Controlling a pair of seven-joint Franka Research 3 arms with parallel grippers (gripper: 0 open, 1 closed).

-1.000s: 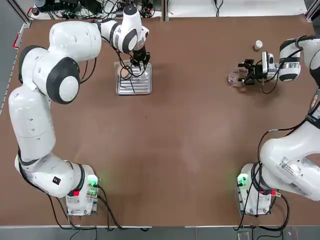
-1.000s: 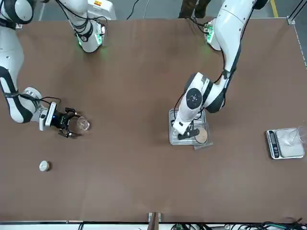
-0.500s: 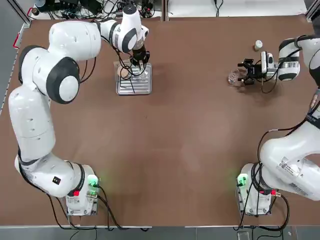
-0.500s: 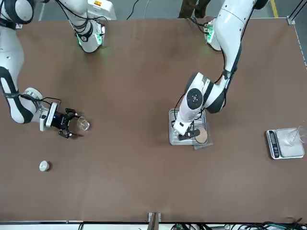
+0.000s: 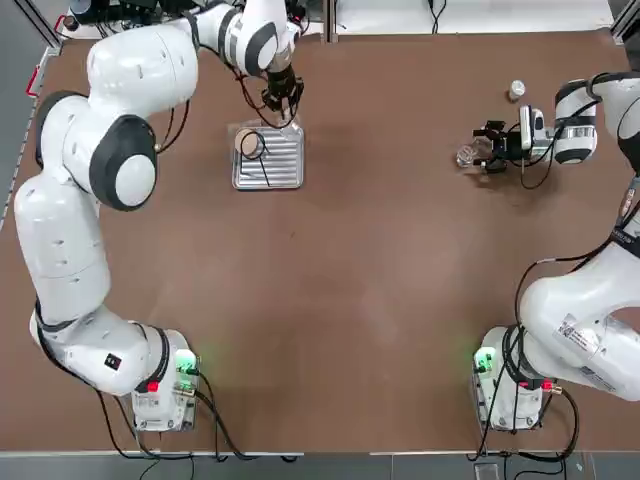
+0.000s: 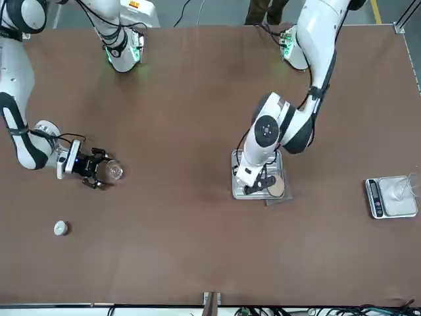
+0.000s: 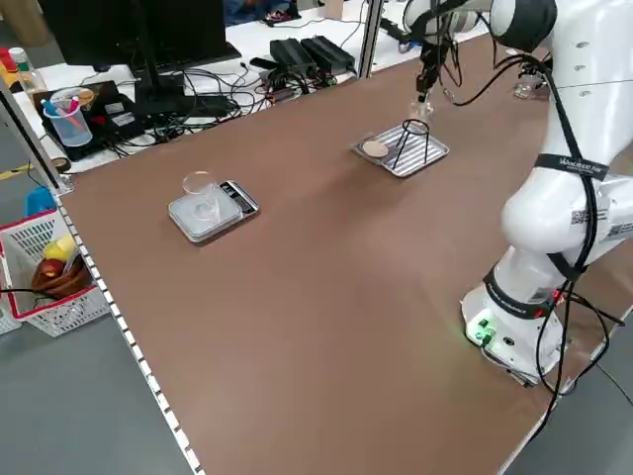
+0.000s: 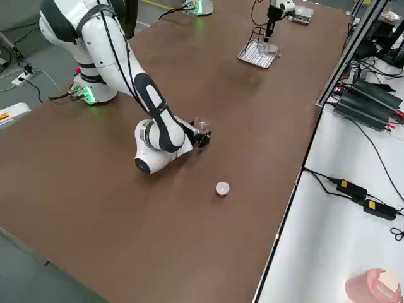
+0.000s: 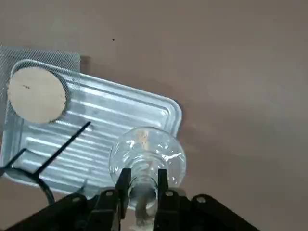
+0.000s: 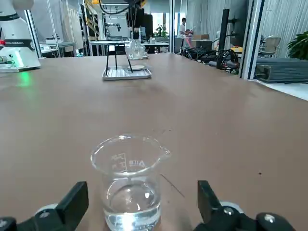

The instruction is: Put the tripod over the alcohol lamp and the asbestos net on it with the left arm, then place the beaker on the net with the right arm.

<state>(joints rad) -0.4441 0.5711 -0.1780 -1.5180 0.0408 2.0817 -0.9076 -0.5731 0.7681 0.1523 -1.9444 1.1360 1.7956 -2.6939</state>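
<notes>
My left gripper (image 9: 143,180) is shut on the neck of the alcohol lamp (image 9: 147,154), a clear round-bodied glass lamp. It holds the lamp in the air by the far edge of the ribbed tray (image 5: 270,165). On that tray stand the black wire tripod (image 7: 413,142) and the asbestos net with its tan disc (image 9: 37,94). The small clear beaker (image 10: 127,183) stands upright on the table at the far right. My right gripper (image 5: 487,148) lies low beside it, open, one finger on each side of the glass without touching it.
A small white cap (image 5: 516,90) lies on the table beyond the right gripper. A silver scale with a clear cup (image 6: 393,195) sits at the table's far left side. Cables and boxes line the bench past the far edge (image 7: 297,54).
The left gripper has risen from the tray and moved toward the table's far edge with the lamp in it. The right gripper has barely shifted by the beaker.
</notes>
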